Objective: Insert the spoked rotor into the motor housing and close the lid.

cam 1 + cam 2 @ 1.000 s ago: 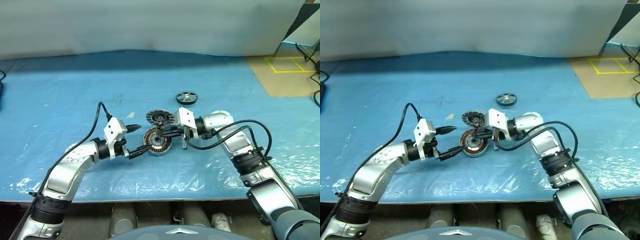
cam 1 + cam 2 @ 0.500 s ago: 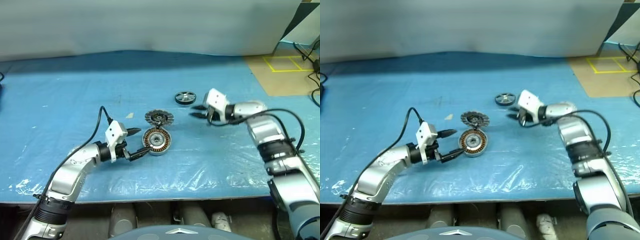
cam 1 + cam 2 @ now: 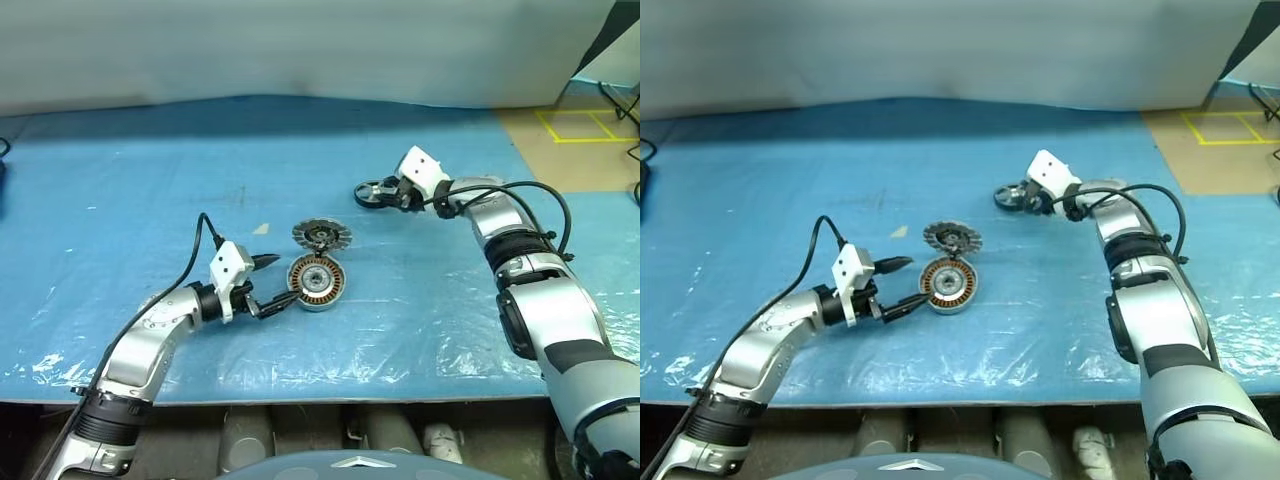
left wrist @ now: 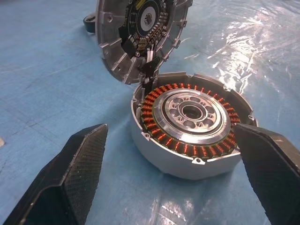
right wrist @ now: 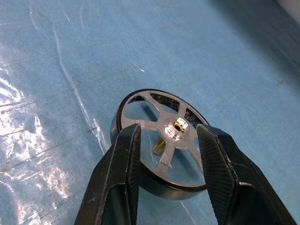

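Motor housing (image 3: 316, 281) seen near centre of blue plastic-covered desk (image 3: 120, 180), open, copper windings exposed. Lid (image 3: 321, 236) stood tilted at housing's 12 o'clock edge, ribbed inner face shown, joined there. Spoked rotor (image 5: 161, 143) laid flat on desk, well apart from housing toward 1 o'clock. Left gripper (image 3: 273, 281) placed at housing's 9 o'clock, fingers (image 4: 65, 183) spread wide, nothing held, housing between them but untouched. Right gripper (image 5: 168, 154) positioned over rotor, fingers (image 5: 123, 178) partly parted, straddling hub; contact cannot be told.
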